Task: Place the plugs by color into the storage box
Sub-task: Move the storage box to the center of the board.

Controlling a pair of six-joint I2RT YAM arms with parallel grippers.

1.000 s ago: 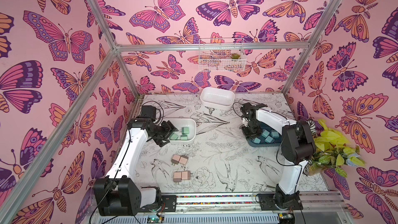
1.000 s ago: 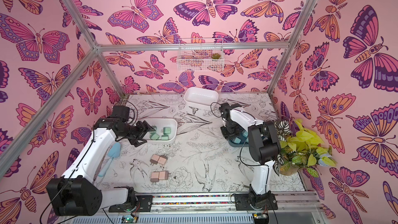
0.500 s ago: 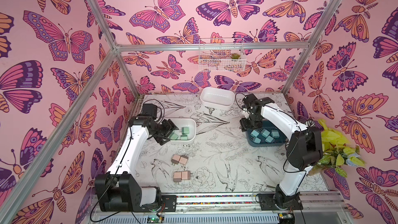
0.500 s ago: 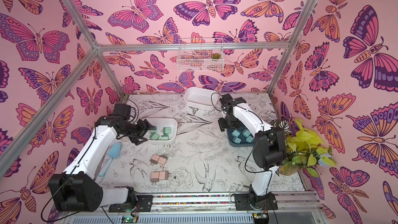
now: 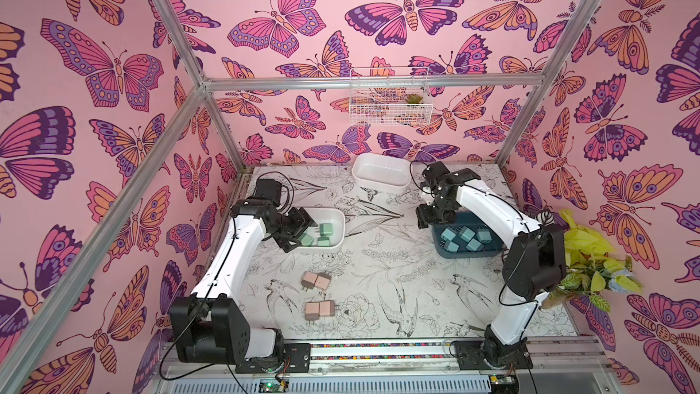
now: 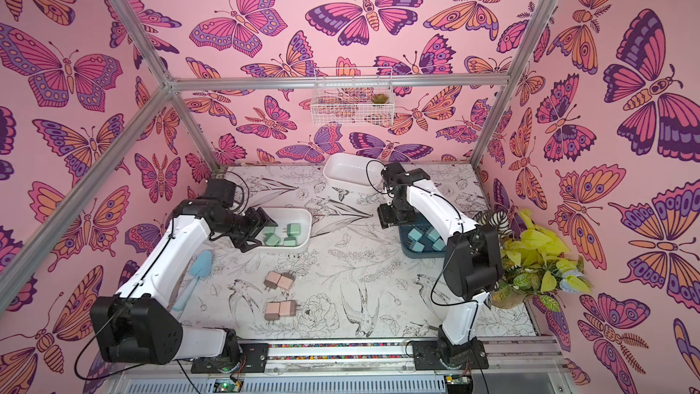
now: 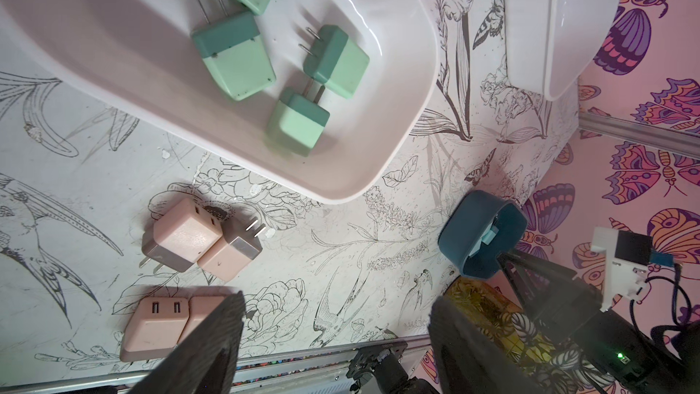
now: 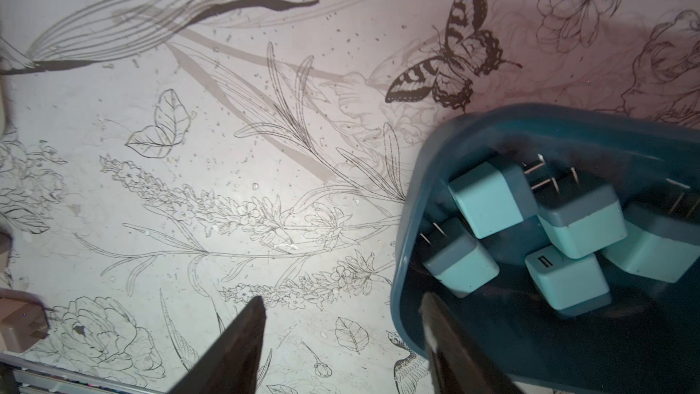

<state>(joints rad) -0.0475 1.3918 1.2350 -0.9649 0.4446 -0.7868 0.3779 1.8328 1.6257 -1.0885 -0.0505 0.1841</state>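
**Claws both released; pink plugs lie loose on the counter**

Left claw (image 5: pixel 299 234): jaws apart, nothing between them, confirmed in the left wrist view (image 7: pixel 335 305). It sits over the left end of the white bin (image 5: pixel 342 227).

White bin: holds four green plugs (image 5: pixel 325 230), lying at mixed angles, two of them touching.

Counter (image 5: pixel 378 259), front centre: four pink plugs (image 5: pixel 316 280) in two touching pairs, one pair nearer the front edge. Both pairs are well apart from every bin.

Back centre: second white bin (image 5: pixel 378 188), against the rear wall.

Right claw (image 5: pixel 430 217): jaws apart, gripping nothing. In the right wrist view (image 8: pixel 341 299) one finger is over bare counter and the other over the rim of the teal bin (image 8: pixel 407 229).

Teal bin, right side: five blue plugs (image 8: pixel 488 198) heaped together, prongs pointing various ways.
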